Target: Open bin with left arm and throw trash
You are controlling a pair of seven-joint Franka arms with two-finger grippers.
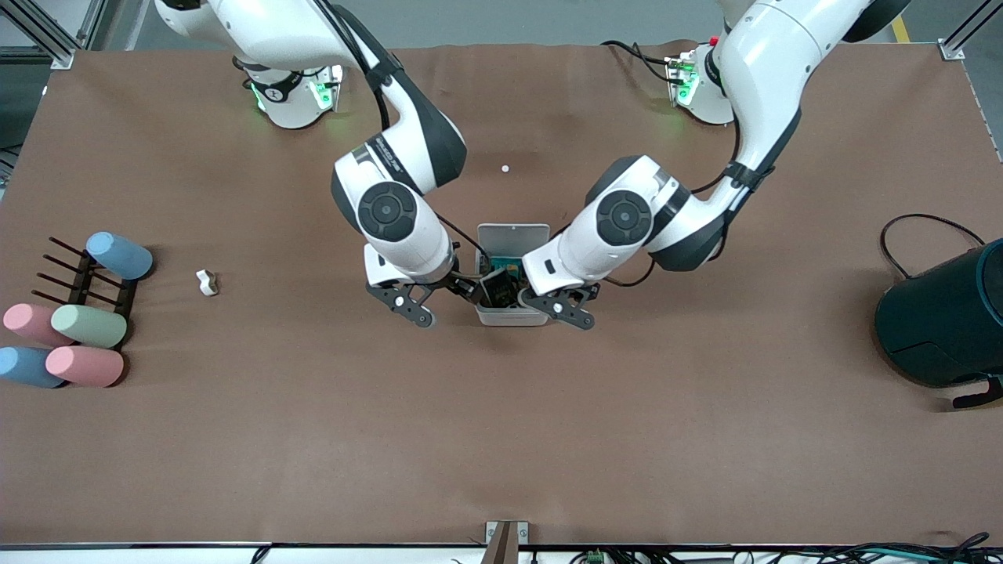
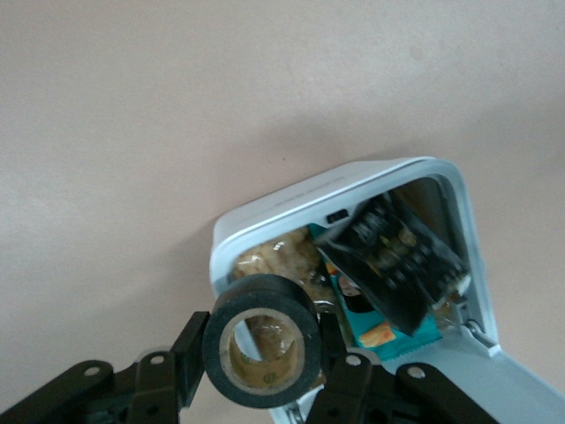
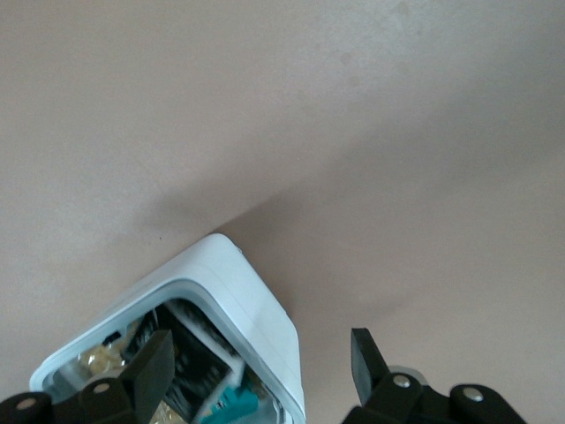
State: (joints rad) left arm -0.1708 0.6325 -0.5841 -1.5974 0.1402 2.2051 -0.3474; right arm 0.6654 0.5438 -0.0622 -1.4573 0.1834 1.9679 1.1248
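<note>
The small white bin (image 1: 513,317) stands mid-table with its lid (image 1: 513,237) hinged up and open. It also shows in the left wrist view (image 2: 291,208) and the right wrist view (image 3: 247,300). A black packet (image 2: 397,261) stands tilted inside it among other rubbish. My left gripper (image 2: 260,340) is shut on the dark tape-roll ring (image 2: 265,293) and holds it over the bin's rim. My right gripper (image 3: 258,367) is open and empty, its jaws astride a corner of the bin. A crumpled white scrap (image 1: 207,282) lies on the table toward the right arm's end.
Pastel cylinders (image 1: 88,325) lie on and around a dark rack (image 1: 86,282) at the right arm's end. A large dark teal round container (image 1: 944,321) with a black cable sits at the left arm's end. A tiny white dot (image 1: 505,168) lies between the bin and the bases.
</note>
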